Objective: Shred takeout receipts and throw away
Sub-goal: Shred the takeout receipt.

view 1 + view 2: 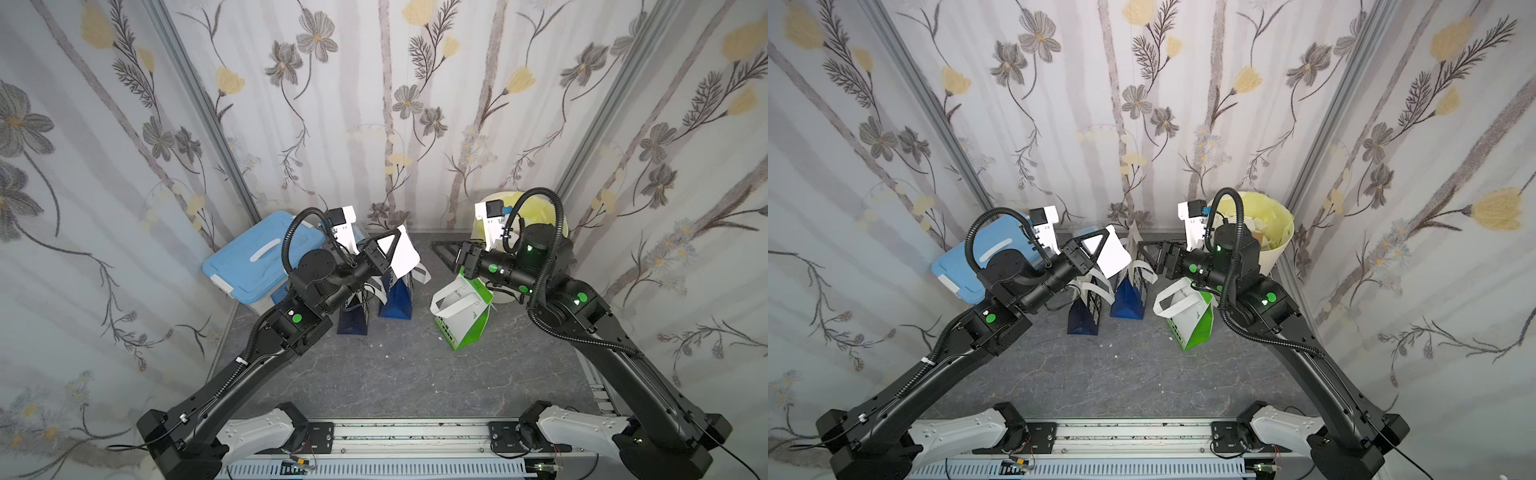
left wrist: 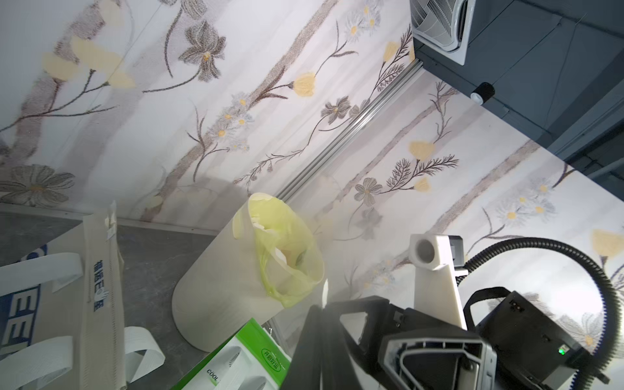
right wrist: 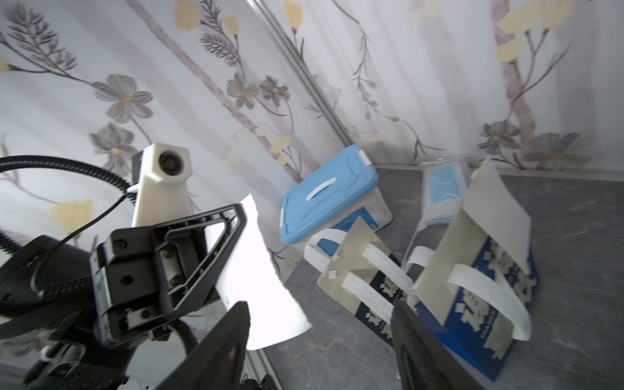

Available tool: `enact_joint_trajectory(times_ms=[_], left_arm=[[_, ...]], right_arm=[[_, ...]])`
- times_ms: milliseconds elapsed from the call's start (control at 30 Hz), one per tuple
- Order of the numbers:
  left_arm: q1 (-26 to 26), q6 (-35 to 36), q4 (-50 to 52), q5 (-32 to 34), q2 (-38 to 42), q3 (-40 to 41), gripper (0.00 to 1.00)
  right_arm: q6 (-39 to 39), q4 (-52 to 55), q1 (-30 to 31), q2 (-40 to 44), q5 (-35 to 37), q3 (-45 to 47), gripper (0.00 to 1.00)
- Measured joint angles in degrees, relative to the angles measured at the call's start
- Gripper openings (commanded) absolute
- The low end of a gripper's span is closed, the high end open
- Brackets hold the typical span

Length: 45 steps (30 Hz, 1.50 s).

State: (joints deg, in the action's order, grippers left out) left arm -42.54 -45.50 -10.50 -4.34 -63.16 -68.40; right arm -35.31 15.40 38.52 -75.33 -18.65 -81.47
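The left gripper (image 1: 397, 237) pinches the takeout receipt (image 1: 405, 257) by one edge, holding it mid-frame over the dark blue bags (image 1: 397, 300). The right gripper (image 1: 436, 248), fingers spread, stands just right of it, tips pointing at the free edge.

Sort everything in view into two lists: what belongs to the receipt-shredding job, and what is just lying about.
Belongs to the job:
- receipt, clamped in the left gripper
- right gripper, open, not touching the receipt
- lined waste bin

Just lying about:
- blue-lidded box
- two dark blue bags
- green-and-white bag
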Motion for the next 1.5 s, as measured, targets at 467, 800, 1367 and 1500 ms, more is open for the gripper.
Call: enact_joint_trajectory(times_ms=[467, 800, 1367, 1500], left_arm=[[0.0, -5.7, -10.9, -9.3, -0.2, 1.6, 0.00], [0.0, -7.2, -12.7, -8.7, 0.4, 3.5, 0.00], [0.1, -3.3, -7.7, -8.1, 4.0, 3.8, 0.58], [1.4, 3.0, 0.4, -9.6, 4.8, -0.1, 0.65]], right_arm=[[-4.9, -12.4, 4.9, 0.7, -5.3, 4.5, 0.75], [-8.1, -18.5, 6.3, 1.7, -5.0, 7.5, 0.38], [-7.3, -18.3, 7.6, 1.9, -1.7, 7.5, 0.00], [0.8, -9.8, 7.9, 1.4, -2.1, 4.3, 0.00]])
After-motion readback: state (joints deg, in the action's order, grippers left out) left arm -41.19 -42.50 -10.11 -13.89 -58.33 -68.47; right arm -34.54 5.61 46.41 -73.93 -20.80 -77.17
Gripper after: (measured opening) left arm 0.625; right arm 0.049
